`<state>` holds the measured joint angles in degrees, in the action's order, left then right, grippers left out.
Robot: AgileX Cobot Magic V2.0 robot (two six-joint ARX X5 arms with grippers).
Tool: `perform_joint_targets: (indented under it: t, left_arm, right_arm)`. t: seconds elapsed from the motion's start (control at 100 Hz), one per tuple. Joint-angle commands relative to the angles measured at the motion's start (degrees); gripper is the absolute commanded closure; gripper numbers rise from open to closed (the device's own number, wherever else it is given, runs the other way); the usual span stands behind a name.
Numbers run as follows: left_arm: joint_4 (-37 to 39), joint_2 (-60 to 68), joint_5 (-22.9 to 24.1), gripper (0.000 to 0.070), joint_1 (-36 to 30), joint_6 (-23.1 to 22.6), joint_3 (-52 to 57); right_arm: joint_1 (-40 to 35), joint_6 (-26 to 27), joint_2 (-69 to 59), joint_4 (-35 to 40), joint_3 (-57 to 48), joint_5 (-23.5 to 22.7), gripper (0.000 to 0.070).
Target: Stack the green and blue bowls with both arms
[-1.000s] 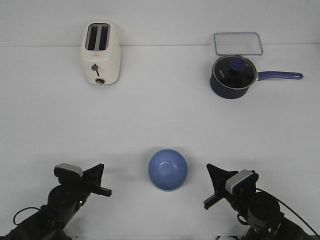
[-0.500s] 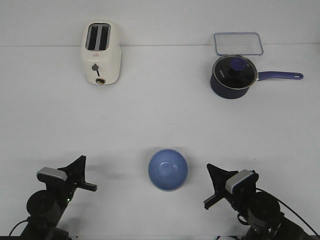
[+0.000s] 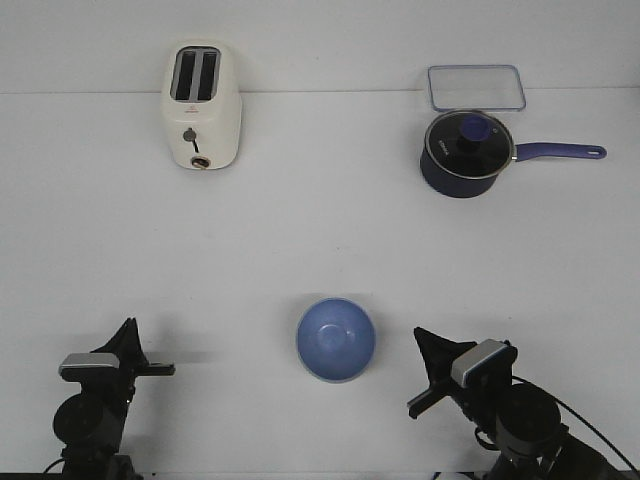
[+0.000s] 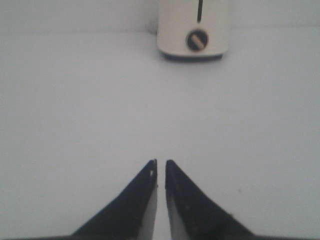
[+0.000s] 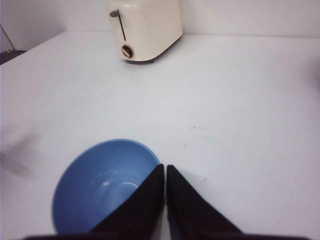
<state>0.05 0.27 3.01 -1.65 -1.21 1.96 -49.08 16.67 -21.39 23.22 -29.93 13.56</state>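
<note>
The periwinkle blue bowl [image 3: 335, 340] stands upright and empty at the front middle of the white table. It also shows in the right wrist view [image 5: 95, 190]. The green bowl shows in no view. My left gripper [image 3: 128, 338] is at the front left, well apart from the bowl, shut and empty over bare table [image 4: 160, 162]. My right gripper [image 3: 420, 338] is just right of the bowl, shut and empty, with its tips beside the bowl's rim [image 5: 165, 167].
A cream toaster [image 3: 201, 106] stands at the back left; it also shows in the left wrist view [image 4: 194, 30] and the right wrist view [image 5: 145, 27]. A dark navy saucepan [image 3: 465, 152] with a long handle and a clear flat container [image 3: 477, 87] are at the back right.
My left arm has drawn back to the left, away from the blue bowl, and turned to face forward. The right arm and the bowl have not moved.
</note>
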Motion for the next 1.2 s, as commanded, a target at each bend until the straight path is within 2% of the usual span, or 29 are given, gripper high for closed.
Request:
perform_joint_targets:
  t: [0.0,0.67,0.72,0.75,0.79,0.88,1.05,1.19]
  left_arm:
    - [0.57,-0.11,-0.04,0.0685,0.09,-0.72,-1.18]
    - [0.48,-0.09,-0.07,0.0685,0.09,-0.72,-1.16]
    - [0.48,-0.09,-0.04,0.0685,0.09,-0.72,-1.16]
    - [0.48,-0.09,-0.07,0.0685,0.09,-0.72,-1.16]
    - [0.48,-0.09,-0.04,0.0685,0.09,-0.72,-1.16]
    - [0.48,-0.09,-0.04,0.0685,0.09,-0.72,-1.16]
    - [0.48,-0.09,-0.04,0.0685,0.09,-0.72,-1.16]
    - [0.48,-0.09,-0.07,0.0685,0.09,-0.72,-1.16]
  right_arm:
    - [-0.52,-0.07,0.02,-0.83,-0.37,0.0,0.0691]
    - [-0.46,-0.15,0.07,-0.96,-0.37,0.0,0.0691]
    - [0.61,-2.73,0.55,-1.29,-0.37,2.27,0.0691]
    - [2.14,-4.52,0.92,-1.27,-0.35,3.5,0.0691]
    - [5.09,-6.03,1.29,-1.31,-0.02,2.93,0.0691]
    - [14.64,-7.5,2.95,-2.54,2.25,-1.51,0.0691]
    - [34.36,-13.66,10.36,-11.34,13.77,-10.67,0.0691]
    - [44.0,-14.75,17.0,-13.35,21.99,-12.55,0.0691]
